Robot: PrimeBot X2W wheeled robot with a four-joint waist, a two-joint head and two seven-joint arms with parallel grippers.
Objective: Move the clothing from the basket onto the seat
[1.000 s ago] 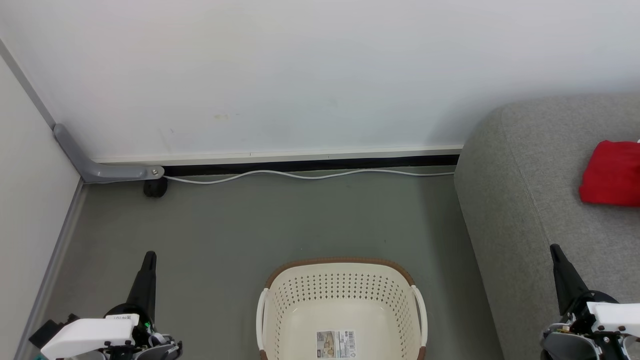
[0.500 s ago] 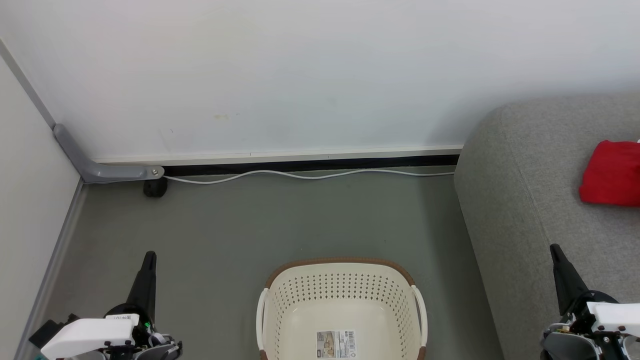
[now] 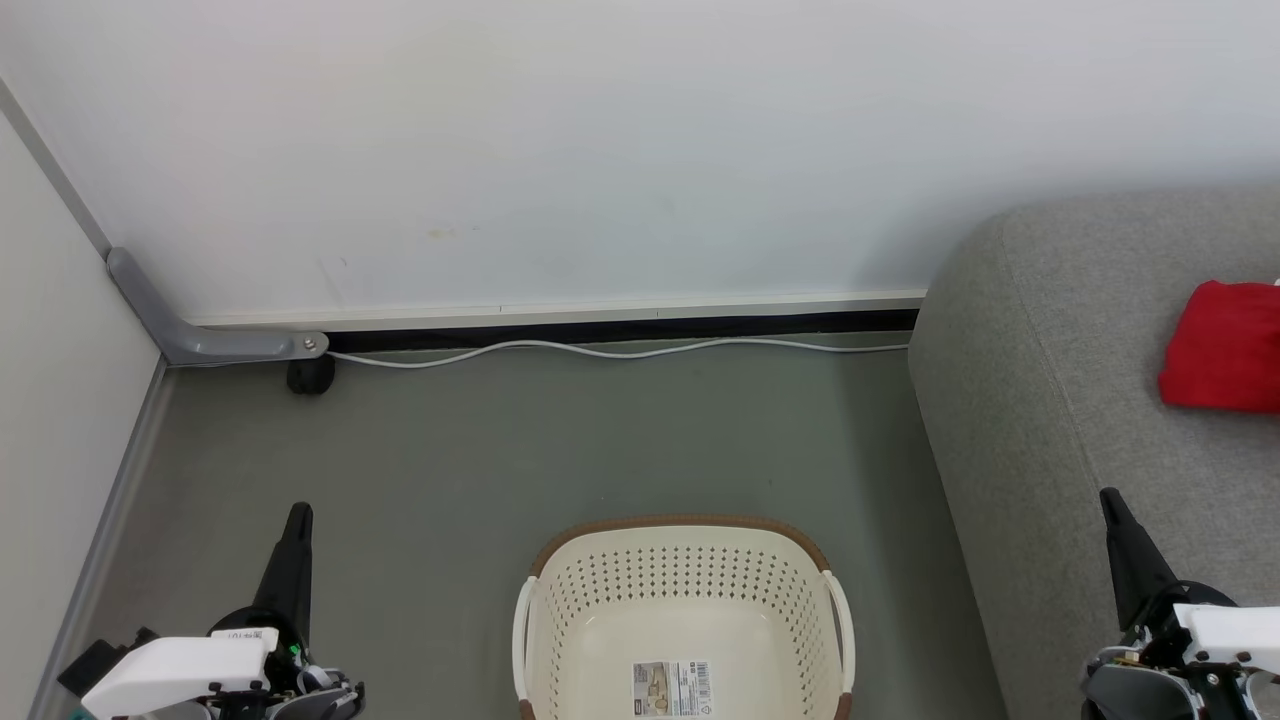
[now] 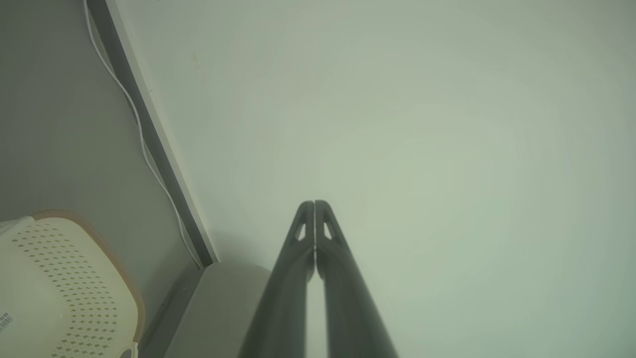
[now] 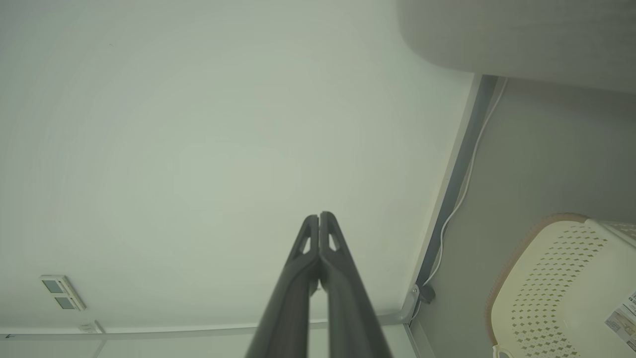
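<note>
Nothing is seen to have shifted over the last second. The basket [image 3: 680, 575] is found bare, so far as its cropped floor shows. The red clothing [image 3: 1225, 345] lies on the seat [image 3: 1060, 400]. The left gripper [image 3: 299, 514] and right gripper [image 3: 1108, 498] are kept clenched and empty, so the task is judged complete.

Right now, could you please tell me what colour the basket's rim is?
Brown; the rim of the cream basket shows best in the head view.
</note>
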